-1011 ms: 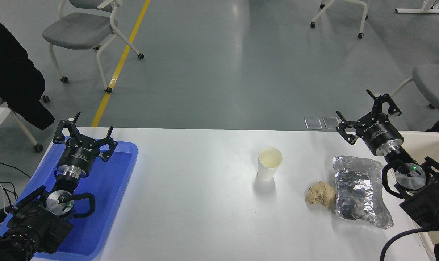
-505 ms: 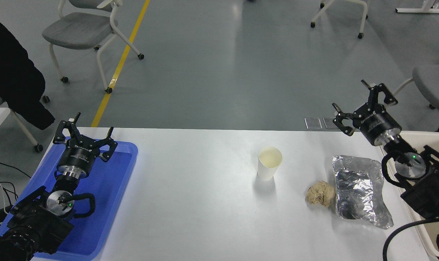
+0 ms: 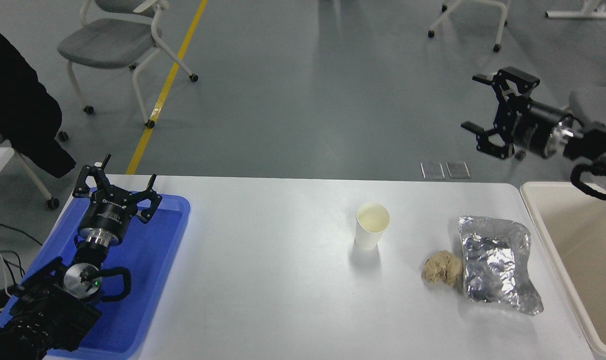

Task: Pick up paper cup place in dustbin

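Note:
The white paper cup (image 3: 372, 225) stands upright and empty near the middle of the white table (image 3: 283, 280). The cream dustbin (image 3: 580, 260) stands just off the table's right edge, open side up. My right gripper (image 3: 478, 102) is open and empty, raised high above the table's far right corner, pointing left, well away from the cup. My left gripper (image 3: 115, 177) is open and parked over the blue tray (image 3: 148, 260) at the lower left.
A crumpled tan paper ball (image 3: 442, 267) and a crinkled silver foil bag (image 3: 495, 264) lie between the cup and the dustbin. Chairs stand on the grey floor beyond the table. Dark clothing (image 3: 18, 105) is at the far left.
My right arm has risen from just above the table's right edge and swung up, so the gripper now points left. The dustbin is now uncovered. Cup and left arm have not moved.

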Motion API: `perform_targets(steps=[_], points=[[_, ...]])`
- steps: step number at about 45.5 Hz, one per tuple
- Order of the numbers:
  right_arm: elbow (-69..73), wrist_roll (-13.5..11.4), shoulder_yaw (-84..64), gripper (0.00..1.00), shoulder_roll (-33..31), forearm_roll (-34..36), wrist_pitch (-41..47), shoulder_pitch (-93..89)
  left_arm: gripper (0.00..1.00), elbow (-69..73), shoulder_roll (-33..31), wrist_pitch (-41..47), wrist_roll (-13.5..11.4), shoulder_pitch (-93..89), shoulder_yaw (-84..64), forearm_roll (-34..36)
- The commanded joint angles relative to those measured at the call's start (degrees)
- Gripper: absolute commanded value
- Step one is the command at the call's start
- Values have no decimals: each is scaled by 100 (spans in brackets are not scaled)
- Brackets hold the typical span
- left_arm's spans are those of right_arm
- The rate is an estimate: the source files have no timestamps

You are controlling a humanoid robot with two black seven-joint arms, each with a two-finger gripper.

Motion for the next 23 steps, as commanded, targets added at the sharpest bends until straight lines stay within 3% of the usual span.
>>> perform_targets(steps=[1, 10, 23], points=[[1087, 1, -1593, 100, -365, -1575, -1, 1173, 100, -13, -5, 0, 1, -9, 0, 0], [2186, 10, -2339, 100, -576, -3281, 35, 1866, 100, -13, -14, 0, 1, -9, 0, 0], [3435, 27, -4976, 100, 82, -3405, 61, 4108, 100, -13, -14, 0, 1, -9, 0, 9]])
